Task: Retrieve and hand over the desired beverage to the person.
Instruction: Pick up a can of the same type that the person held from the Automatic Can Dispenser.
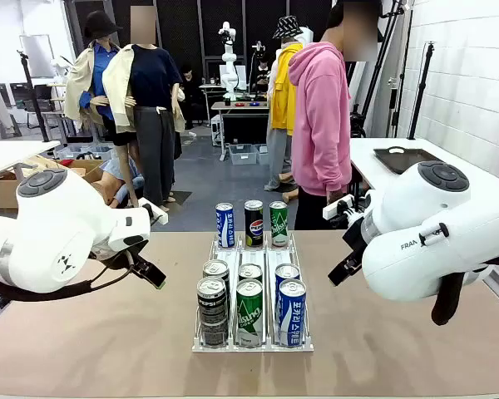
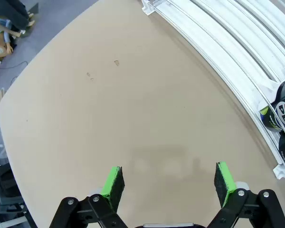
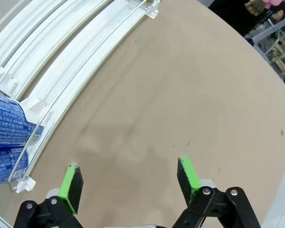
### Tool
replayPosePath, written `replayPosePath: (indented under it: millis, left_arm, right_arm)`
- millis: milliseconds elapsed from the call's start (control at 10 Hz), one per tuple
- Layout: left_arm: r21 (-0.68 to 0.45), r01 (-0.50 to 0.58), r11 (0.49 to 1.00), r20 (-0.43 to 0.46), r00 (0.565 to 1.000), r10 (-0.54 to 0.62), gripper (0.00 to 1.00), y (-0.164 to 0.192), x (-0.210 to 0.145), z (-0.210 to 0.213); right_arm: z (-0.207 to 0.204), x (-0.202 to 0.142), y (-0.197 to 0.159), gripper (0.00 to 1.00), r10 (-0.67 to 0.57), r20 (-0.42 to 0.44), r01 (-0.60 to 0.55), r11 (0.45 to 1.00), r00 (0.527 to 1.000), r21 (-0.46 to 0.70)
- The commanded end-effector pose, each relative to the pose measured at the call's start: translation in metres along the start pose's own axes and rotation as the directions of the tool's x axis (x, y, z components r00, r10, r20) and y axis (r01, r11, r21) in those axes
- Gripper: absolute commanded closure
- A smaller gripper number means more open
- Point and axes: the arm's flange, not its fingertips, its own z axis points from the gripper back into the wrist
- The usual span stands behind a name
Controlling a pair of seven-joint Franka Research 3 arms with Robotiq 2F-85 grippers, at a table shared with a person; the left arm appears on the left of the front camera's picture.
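The left end effector (image 2: 168,179) is hanging above the bare tabletop (image 2: 133,95) with its green pads (image 2: 113,183) spread wide and gripping nothing. The right end effector (image 3: 130,178) is doing likewise, also wide and empty, on the other side of a clear rack (image 1: 254,348). Drink cans (image 1: 249,312) are sitting in the rack's three lanes at mid-table between the two arms, while the person (image 1: 322,125) in a pink hooded sweatshirt is standing side-on beyond the far edge, right of centre.
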Motion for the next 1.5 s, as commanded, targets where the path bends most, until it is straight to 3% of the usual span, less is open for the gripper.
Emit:
replayPosePath:
  millis: [0, 1400]
  left_arm:
    - [0.0, 0.0, 1.0, 0.0, 1.0, 0.0, 0.0, 0.0, 0.0, 0.0]
    - [0.0, 0.0, 1.0, 0.0, 1.0, 0.0, 0.0, 0.0, 0.0, 0.0]
  right_arm:
    - [0.0, 0.0, 0.0, 0.0, 0.0, 0.0, 0.0, 1.0, 1.0, 0.0]
    - [0.0, 0.0, 0.0, 0.0, 0.0, 0.0, 0.0, 1.0, 1.0, 0.0]
